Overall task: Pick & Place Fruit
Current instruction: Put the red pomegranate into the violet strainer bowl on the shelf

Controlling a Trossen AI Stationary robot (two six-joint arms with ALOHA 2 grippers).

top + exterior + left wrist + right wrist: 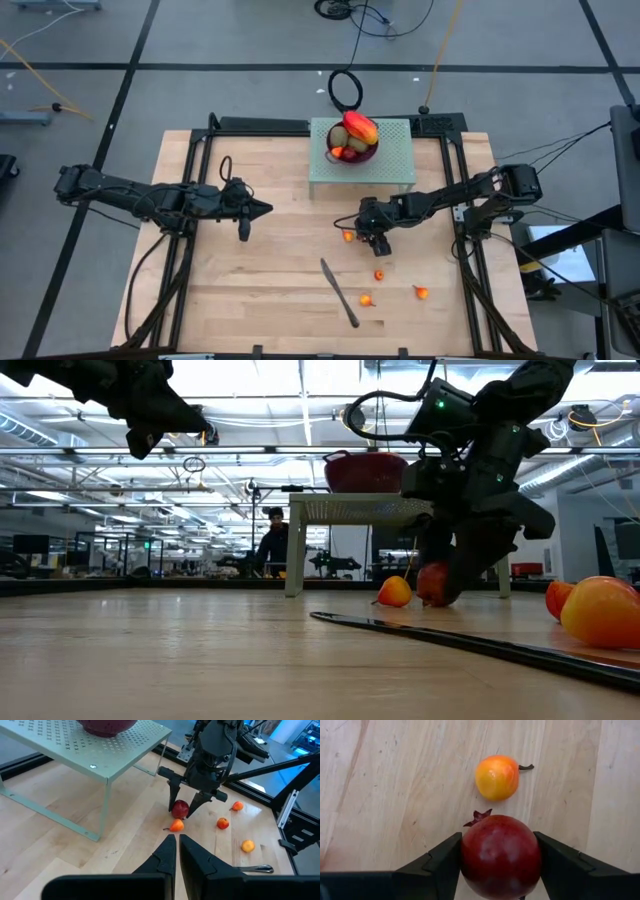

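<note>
The right gripper (377, 243) is down at the wooden counter (250, 290), just in front of the pale green perforated stand (395, 165). Its jaws bracket a dark red round fruit (501, 856) on both sides, and the right wrist view shows both inner faces pressed against its skin, so the jaws are closed on it (it seems to rest on the counter, though the low view does not make this plain). A small orange-red fruit (497, 777) lies just beside the red one, apart from it.

Three more tiny orange-red pieces (379, 275) sit scattered nearer the counter's front edge, close to the long knife (339, 292). On the stand, the purple bowl (362, 154) holds the red-yellow mango (360, 127) and a brownish kiwi (340, 137), with other pieces beneath.

The left gripper (262, 209) hangs above the counter's left half, well apart from the fruit, jaws pressed together and holding nothing.
</note>
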